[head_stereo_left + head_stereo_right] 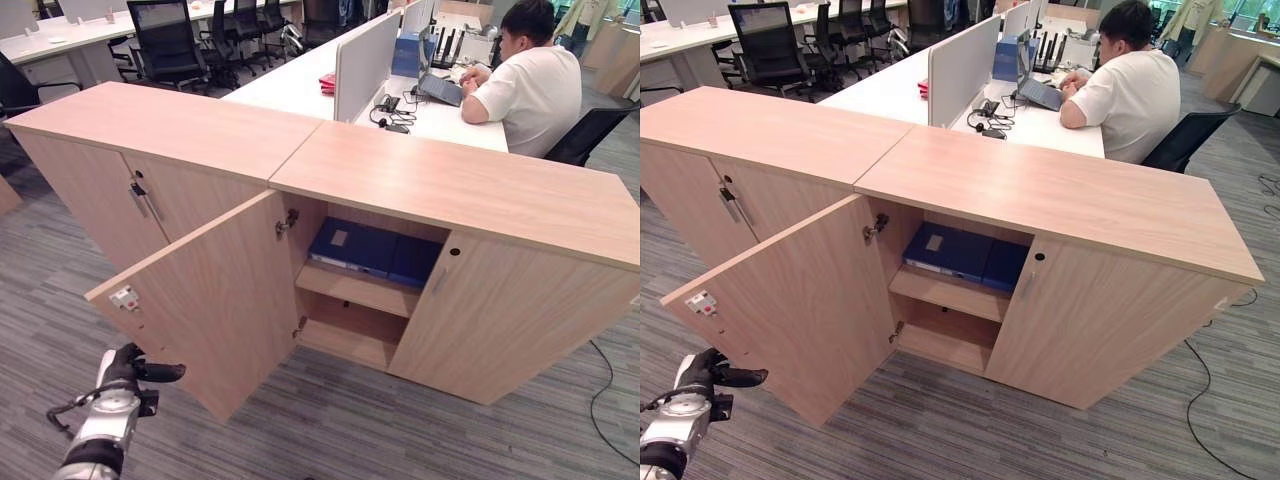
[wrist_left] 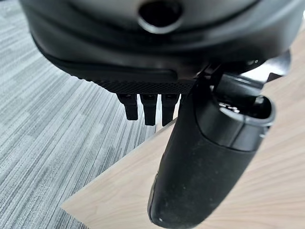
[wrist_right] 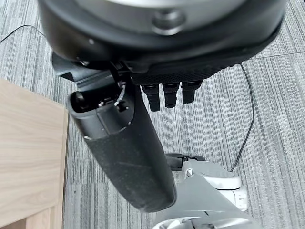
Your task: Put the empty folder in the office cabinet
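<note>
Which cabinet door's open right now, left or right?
Left. The left door is swung out, showing blue folders flat on the upper shelf; the right door is shut. Left hand is near the open door's edge.

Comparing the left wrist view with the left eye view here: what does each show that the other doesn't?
The left wrist view alone shows the left hand close up, thumb out and fingers spread, holding nothing, over the open door's wood. The left eye view alone shows the cabinet, the blue folders lying on its upper shelf, and a person at the desk behind. Both share the left hand, the door and the grey carpet.
</note>
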Controlling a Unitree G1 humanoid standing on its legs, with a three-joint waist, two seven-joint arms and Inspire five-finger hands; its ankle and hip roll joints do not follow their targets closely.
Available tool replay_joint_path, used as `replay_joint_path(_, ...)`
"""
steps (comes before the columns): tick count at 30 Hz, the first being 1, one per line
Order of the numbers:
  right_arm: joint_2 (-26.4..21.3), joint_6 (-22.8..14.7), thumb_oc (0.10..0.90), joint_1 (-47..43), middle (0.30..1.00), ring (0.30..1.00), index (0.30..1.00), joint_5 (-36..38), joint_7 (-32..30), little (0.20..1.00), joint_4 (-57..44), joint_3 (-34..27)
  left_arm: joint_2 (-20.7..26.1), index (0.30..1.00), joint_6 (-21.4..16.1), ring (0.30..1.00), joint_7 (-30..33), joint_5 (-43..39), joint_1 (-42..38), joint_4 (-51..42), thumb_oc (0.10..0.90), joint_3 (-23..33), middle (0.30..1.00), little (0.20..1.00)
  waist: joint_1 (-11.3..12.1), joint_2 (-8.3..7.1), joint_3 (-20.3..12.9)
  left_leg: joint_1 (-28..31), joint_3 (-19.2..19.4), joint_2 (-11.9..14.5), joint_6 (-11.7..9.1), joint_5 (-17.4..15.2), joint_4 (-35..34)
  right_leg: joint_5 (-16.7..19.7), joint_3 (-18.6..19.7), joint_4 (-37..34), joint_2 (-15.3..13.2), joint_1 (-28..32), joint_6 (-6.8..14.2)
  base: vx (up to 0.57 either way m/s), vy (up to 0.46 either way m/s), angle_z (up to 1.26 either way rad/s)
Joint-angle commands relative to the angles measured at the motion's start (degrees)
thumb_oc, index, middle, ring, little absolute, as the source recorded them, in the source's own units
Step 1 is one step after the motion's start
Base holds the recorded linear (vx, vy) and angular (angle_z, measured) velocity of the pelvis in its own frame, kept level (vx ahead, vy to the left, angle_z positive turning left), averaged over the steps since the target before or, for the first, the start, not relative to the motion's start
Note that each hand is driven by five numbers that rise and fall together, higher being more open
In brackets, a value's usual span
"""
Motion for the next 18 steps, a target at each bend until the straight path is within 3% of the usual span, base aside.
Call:
replay_joint_path(1, -2.83, -1.1, 0.8, -3.29, 0.9, 0.9, 0.9, 1.14, -0.31, 0.9, 0.73, 0.98, -0.76, 0.9, -9.02, 0.9, -2.27, -0.32, -20.01, -7.41, 0.8, -3.83, 0.9, 0.9, -1.79, 4.93, -1.59, 3.75, 2.27, -0.64, -1.15, -9.27, -0.07, -5.06, -2.0, 1.67, 2.17, -1.26, 2.35, 0.0, 0.0, 0.0)
replay_joint_path(4, -2.43, -1.28, 0.8, -3.24, 0.9, 0.9, 0.9, 1.47, -0.47, 0.9, 0.45, 0.97, -2.16, 0.9, -9.48, 0.9, -2.62, -0.68, -19.37, -12.88, 0.8, -4.99, 0.9, 0.9, -1.85, 4.75, -1.43, 3.77, 2.36, -0.69, -1.06, -9.3, -0.07, -4.94, -2.08, 1.81, 2.08, -1.4, 2.37, -0.01, 0.0, 0.08)
replay_joint_path(10, -0.19, -2.0, 0.8, -2.17, 0.9, 0.9, 0.9, 6.19, -0.07, 0.9, 0.77, -1.53, -9.78, 0.9, -11.31, 0.9, -6.16, 2.75, -13.74, -32.03, 0.8, -10.85, 0.9, 0.9, -2.04, 3.97, -0.87, 3.91, 2.29, -0.77, -0.71, -9.57, -0.07, -4.76, -2.08, 2.08, 1.82, -1.46, 2.36, -0.01, -0.008, 0.07)
replay_joint_path(13, 0.79, -2.02, 0.8, -2.62, 0.9, 0.9, 0.9, 8.43, -0.12, 0.9, 2.12, -2.47, -13.84, 0.9, -11.67, 0.9, -8.43, 7.66, -9.28, -34.43, 0.8, -14.79, 0.9, 0.9, -1.95, 3.86, -0.73, 4.12, 2.35, -0.78, -0.58, -9.76, -0.07, -4.67, -1.91, 1.94, 1.75, -1.37, 2.33, -0.01, -0.006, 0.12)
replay_joint_path(18, 1.85, -2.49, 0.8, -3.31, 0.9, 0.9, 0.9, 10.31, -1.21, 0.9, 2.65, -2.63, -17.22, 0.9, -12.26, 0.9, -12.5, 7.04, -3.63, -40.29, 0.8, -21.0, 0.9, 0.9, -1.56, 3.66, -0.4, 4.35, 2.1, -0.85, -0.36, -9.83, -0.07, -4.9, -1.98, 2.48, 1.74, -1.34, 2.1, 0.0, -0.009, 0.17)
